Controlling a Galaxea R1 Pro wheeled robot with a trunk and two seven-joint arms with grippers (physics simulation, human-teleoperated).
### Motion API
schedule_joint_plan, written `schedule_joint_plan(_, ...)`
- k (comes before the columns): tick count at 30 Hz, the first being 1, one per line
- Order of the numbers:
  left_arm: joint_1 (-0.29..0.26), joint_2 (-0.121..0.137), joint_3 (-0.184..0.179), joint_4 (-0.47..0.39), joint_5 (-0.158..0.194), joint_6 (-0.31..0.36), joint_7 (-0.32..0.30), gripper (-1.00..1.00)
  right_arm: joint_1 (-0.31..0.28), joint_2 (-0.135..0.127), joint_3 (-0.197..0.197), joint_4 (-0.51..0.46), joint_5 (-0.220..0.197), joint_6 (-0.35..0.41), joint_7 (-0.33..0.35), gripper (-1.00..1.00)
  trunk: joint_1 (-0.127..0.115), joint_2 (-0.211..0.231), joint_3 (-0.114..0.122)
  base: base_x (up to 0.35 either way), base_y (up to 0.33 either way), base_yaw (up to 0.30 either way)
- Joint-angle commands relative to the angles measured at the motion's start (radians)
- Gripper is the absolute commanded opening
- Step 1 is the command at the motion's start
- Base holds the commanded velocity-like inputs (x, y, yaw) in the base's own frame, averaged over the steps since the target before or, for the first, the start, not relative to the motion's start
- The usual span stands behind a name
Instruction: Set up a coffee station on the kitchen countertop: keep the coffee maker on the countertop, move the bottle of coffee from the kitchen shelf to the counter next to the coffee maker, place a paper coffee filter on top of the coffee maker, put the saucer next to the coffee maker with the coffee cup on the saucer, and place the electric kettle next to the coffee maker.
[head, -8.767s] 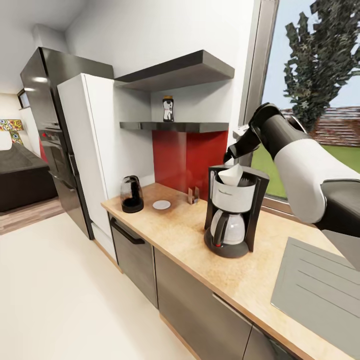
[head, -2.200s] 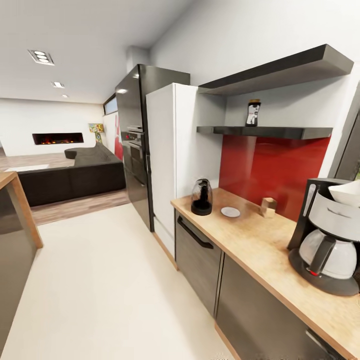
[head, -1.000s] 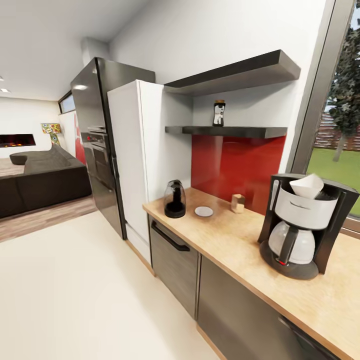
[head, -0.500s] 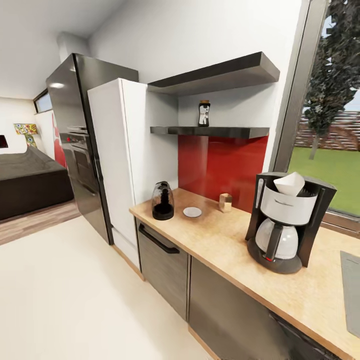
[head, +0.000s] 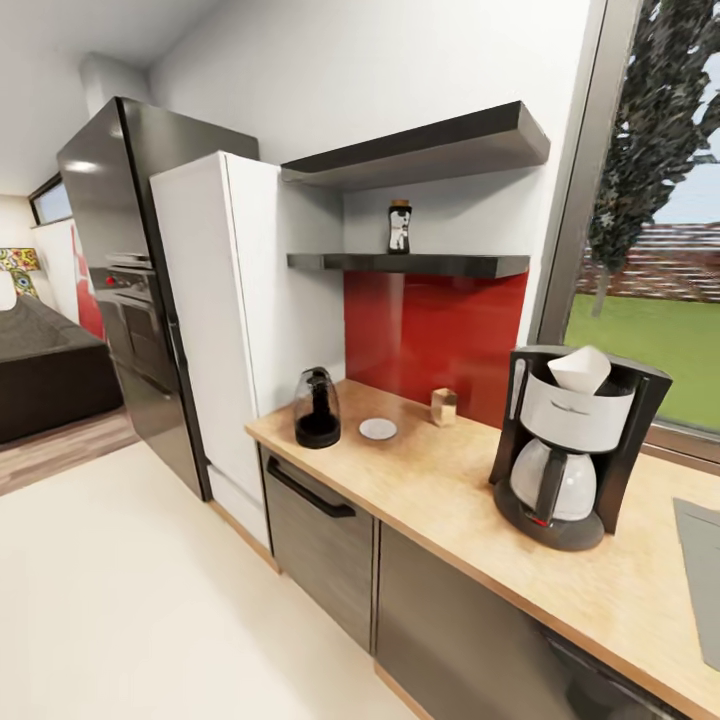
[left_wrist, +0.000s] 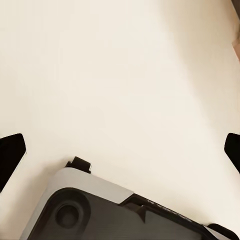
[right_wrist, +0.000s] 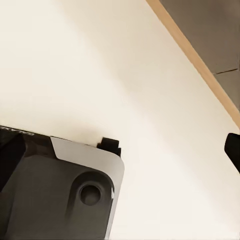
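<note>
light wood runs the length of the worktop (head: 450, 500), over grey cabinet fronts and against a red panel. the coffee maker (head: 570, 445) stands upright toward the worktop's window end, with the paper coffee filter (head: 580, 370) sitting in its top. the electric kettle (head: 317, 408) stands at the worktop's far corner by the white cabinet, the saucer (head: 378, 429) just beside it on the bare wood, and a small tan box (head: 443, 406) near the back edge against the red panel. the bottle of coffee (head: 399, 227) stands upright on the kitchen shelf (head: 410, 264), above the worktop's back edge.

in the left wrist view the left hand (left_wrist: 120, 150) hangs over pale floor (left_wrist: 120, 75), its dark fingertips (left_wrist: 10, 155) wide apart at the frame's sides, nothing between them. in the right wrist view the right hand (right_wrist: 120, 150) likewise points at the floor beside the wooden plinth strip (right_wrist: 200, 65) under the cabinets, fingertips (right_wrist: 232, 150) spread apart and empty. both hands are well apart from the things on the worktop.
</note>
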Motion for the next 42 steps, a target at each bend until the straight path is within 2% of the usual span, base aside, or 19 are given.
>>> schedule_joint_plan(1,0.000,-0.001,0.001,-0.001,0.010,0.000,0.000,1.00,-0.001,-0.001,-0.003,0.004,0.007,-0.006,0.002,1.00,0.001,-0.001,-0.001,0.184,0.249,-0.007)
schedule_joint_plan(10,0.001,-0.001,0.000,-0.001,0.010,0.001,0.000,1.00,-0.001,-0.002,-0.004,0.004,0.007,-0.005,0.002,1.00,0.001,-0.001,-0.001,0.182,0.232,-0.009)
schedule_joint_plan(30,0.000,-0.002,0.000,0.000,0.010,0.000,0.000,1.00,-0.001,-0.001,-0.004,0.004,0.006,-0.005,0.001,1.00,0.001,-0.001,-0.001,0.007,0.019,-0.250)
schedule_joint_plan(42,0.001,-0.002,0.000,0.000,0.010,0.001,0.000,1.00,-0.001,-0.001,-0.004,0.004,0.006,-0.007,-0.001,1.00,0.001,-0.001,-0.001,0.000,0.258,-0.059)
